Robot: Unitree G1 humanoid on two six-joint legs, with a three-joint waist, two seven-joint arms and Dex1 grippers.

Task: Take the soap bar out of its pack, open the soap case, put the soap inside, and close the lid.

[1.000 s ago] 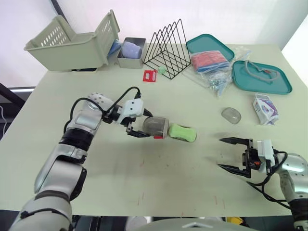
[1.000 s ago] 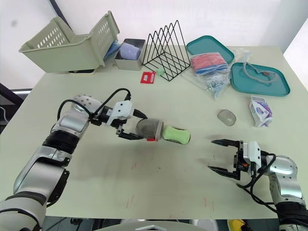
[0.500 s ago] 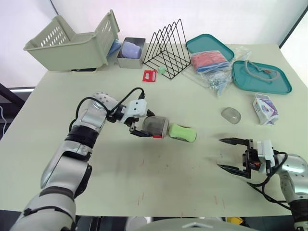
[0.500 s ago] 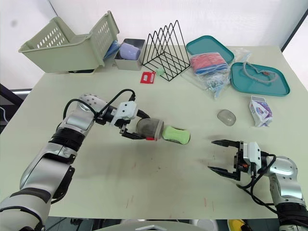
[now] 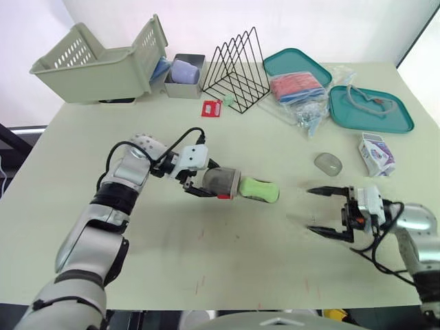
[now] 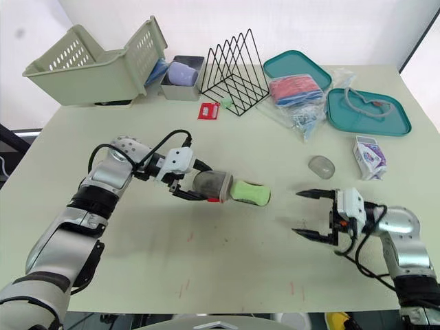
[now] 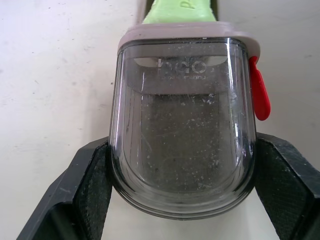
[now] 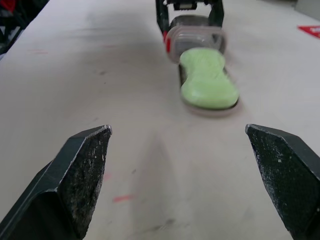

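The soap case (image 5: 221, 181) lies on its side at the table's middle, a clear grey cover with a red latch (image 7: 260, 95). The green soap bar (image 5: 259, 190) sticks out of its open end on a shallow tray. My left gripper (image 5: 217, 183) is shut on the cover, one black finger (image 7: 85, 185) on each side. My right gripper (image 5: 310, 210) hovers open to the right of the soap, pointing at it, with nothing between its fingers (image 8: 75, 175). In the right wrist view the soap (image 8: 207, 82) lies straight ahead. The white and purple soap pack (image 5: 377, 152) lies at the far right.
A small clear rounded piece (image 5: 328, 163) lies between the soap and the pack. Two teal trays (image 5: 371, 110), a bag of items (image 5: 302, 93), a black wire rack (image 5: 237, 65), a grey bin (image 5: 183, 74) and a tilted basket (image 5: 96, 58) line the back.
My right gripper has moved a little toward the soap, still open. The left gripper has closed on the case, which is still in the same place.
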